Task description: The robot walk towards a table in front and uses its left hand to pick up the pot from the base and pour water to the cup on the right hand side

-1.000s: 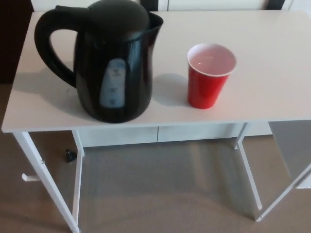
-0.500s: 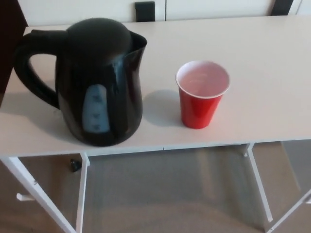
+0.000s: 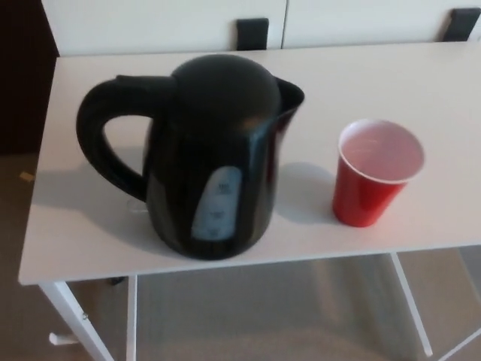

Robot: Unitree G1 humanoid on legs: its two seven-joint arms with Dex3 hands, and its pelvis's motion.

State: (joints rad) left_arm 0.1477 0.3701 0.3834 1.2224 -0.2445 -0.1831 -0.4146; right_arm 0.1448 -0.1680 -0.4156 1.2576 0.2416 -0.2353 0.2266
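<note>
While neither hand shows, glossy rounded pot [image 3: 214, 165] stands beside tapered red cup [image 3: 372, 180].

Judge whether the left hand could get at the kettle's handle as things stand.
Probably yes: the kettle stands upright with its handle turned toward the robot's left, and nothing lies beside the handle on the table. The left hand itself is not in view, so reach is unconfirmed.

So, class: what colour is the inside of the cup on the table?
White inside, red outside: the cup shows it best in the head view, the only one.
</note>
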